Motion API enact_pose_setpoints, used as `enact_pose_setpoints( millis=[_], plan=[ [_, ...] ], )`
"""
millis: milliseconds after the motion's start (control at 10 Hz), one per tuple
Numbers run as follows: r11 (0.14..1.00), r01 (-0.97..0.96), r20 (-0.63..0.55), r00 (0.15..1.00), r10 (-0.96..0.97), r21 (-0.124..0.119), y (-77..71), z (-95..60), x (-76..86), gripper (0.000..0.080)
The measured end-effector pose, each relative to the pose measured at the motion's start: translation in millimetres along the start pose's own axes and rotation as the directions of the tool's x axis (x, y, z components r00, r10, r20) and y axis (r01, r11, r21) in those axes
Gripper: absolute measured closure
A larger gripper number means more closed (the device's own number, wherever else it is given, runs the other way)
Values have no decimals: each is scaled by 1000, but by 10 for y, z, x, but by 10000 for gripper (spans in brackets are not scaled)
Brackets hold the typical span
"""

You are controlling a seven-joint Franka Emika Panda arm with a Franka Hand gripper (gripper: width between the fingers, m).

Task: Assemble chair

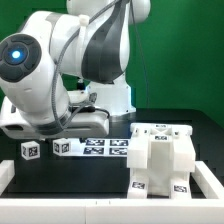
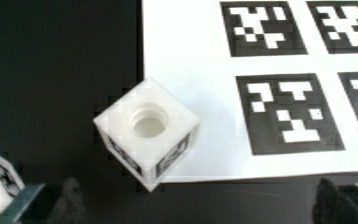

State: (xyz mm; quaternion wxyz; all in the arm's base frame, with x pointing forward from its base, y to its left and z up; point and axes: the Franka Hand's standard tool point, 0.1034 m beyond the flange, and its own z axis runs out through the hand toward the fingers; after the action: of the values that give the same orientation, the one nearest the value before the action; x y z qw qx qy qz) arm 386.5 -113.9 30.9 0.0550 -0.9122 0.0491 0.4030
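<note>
Directly under the wrist camera lies a small white block (image 2: pixel 149 135), a chunky chair piece with a round socket in its upper face and marker tags on two sides. It sits on the black desk (image 2: pixel 51 60) at the corner of the marker board (image 2: pixel 265 90), touching or just overlapping its edge; which of the two I cannot tell. It looks like hard moulded plastic, so it is probably light, stiff and unlikely to deform, though its smooth faces could slip under a weak or off-centre pinch. The best hold seems to be across two flat parallel sides, centred on the body and clear of the socket. Since the block is turned cornerwise to the fingers, the wrist would likely have to rotate first so the pads meet faces and not edges. The claw (image 2: pixel 202 203) hangs above it spread wide, holding nothing, its two dark fingers (image 2: pixel 60 200) both clear of the piece. A second block (image 1: pixel 30 150) lies near, further toward the exterior view's left. The partly built chair (image 1: pixel 162 160) stands well apart toward the exterior view's right, past the marker board, with the arm (image 1: pixel 90 50) looming over the desk.
</note>
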Motion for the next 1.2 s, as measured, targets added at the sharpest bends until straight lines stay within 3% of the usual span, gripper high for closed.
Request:
enact_pose_setpoints(
  millis=[300, 600, 900, 1100, 1200],
  plan=[
    [999, -55, 90, 994, 55, -3, 19, 325, -37, 150],
    [999, -55, 92, 994, 55, -3, 23, 337, -36, 150],
    [997, -81, 141, 987, 80, 6, 84, 540, -148, 150],
    [996, -84, 143, 986, 82, 6, 87, 555, -163, 150],
    [996, -84, 143, 986, 82, 6, 88, 555, -163, 272]
  ],
)
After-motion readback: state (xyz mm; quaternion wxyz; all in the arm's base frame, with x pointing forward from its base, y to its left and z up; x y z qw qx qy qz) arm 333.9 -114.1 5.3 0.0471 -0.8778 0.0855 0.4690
